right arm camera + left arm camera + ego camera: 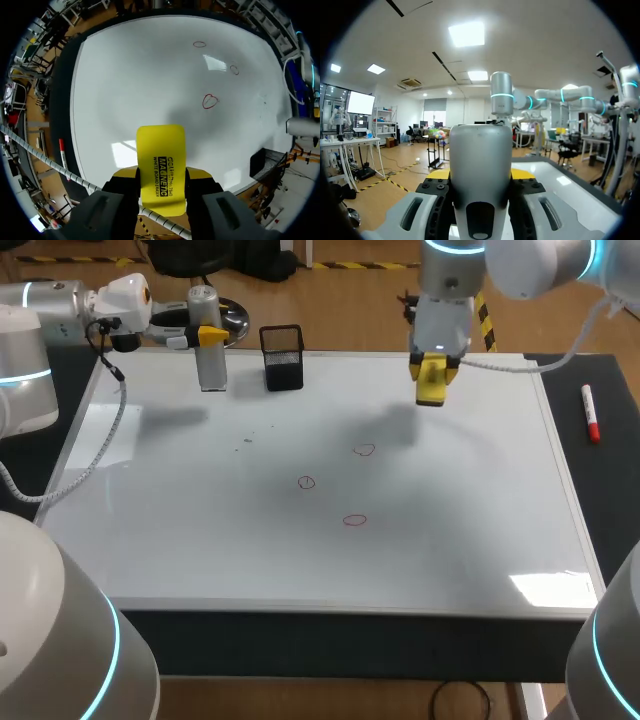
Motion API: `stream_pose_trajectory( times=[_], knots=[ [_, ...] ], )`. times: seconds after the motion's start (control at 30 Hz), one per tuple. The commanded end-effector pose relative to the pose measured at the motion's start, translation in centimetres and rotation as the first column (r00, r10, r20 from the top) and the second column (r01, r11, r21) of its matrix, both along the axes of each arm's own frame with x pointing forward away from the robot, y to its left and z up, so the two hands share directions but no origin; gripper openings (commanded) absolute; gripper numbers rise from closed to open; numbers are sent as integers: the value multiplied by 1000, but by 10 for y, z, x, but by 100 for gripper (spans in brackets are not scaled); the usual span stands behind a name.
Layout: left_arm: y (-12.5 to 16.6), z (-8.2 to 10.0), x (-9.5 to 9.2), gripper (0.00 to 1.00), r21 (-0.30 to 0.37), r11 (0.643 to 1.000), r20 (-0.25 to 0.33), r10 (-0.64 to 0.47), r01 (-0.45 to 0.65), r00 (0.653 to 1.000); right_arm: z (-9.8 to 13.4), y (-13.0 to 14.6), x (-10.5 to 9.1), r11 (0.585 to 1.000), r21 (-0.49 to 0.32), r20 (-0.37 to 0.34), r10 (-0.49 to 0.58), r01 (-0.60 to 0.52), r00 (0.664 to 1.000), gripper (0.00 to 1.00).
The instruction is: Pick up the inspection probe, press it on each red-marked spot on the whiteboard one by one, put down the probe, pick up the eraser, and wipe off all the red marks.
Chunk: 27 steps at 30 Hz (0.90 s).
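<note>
The inspection probe (209, 360), a grey cylinder, stands upright over the back left of the whiteboard (200, 540), and my left gripper (205, 337) is shut on it from the side. In the left wrist view the probe (480, 170) fills the space between the yellow-tipped fingers (522, 173). My right gripper (431, 370) is above the board's back right, shut on the yellow eraser (431, 382), which points down at the board. The eraser (161, 160) sticks out ahead of that gripper (161, 176). Three red marks (365, 450) (306, 482) (354, 520) lie mid-board, also visible as red marks (210, 101) ahead of the eraser.
A black mesh holder (283, 358) stands at the board's back edge, just right of the probe. A red marker (591, 413) lies on the dark table right of the board. The board's frame edge (560, 470) runs along the right.
</note>
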<state>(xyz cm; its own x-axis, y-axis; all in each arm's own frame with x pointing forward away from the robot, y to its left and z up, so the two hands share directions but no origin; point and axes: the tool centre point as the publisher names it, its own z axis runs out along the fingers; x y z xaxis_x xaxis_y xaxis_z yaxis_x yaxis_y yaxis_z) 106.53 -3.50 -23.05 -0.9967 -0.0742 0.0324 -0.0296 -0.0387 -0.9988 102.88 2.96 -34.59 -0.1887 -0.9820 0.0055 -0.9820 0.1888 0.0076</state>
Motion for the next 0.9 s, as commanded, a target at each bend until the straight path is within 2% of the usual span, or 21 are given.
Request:
stream_pose_trajectory(
  times=[0.03,0.23,0.43,0.7,0.9],
  knots=[
    [0,1,0,0,1,1000,1,-1,1,1000,11,17,-18,999,2,50,38,-38,998,0],
    [0,1,0,0,1,1000,1,-1,1,1000,21,64,-39,993,30,110,112,-116,988,0],
    [0,1,0,0,1,1000,1,-1,1,1000,25,115,-72,980,79,125,173,-184,977,0],
    [0,1,0,0,1,1000,1,-1,1,1000,17,156,-105,964,120,93,227,-237,970,0],
    [0,1,0,0,1,1000,1,-1,1,1000,-7,182,-116,948,134,32,288,-290,957,0]
  ],
)
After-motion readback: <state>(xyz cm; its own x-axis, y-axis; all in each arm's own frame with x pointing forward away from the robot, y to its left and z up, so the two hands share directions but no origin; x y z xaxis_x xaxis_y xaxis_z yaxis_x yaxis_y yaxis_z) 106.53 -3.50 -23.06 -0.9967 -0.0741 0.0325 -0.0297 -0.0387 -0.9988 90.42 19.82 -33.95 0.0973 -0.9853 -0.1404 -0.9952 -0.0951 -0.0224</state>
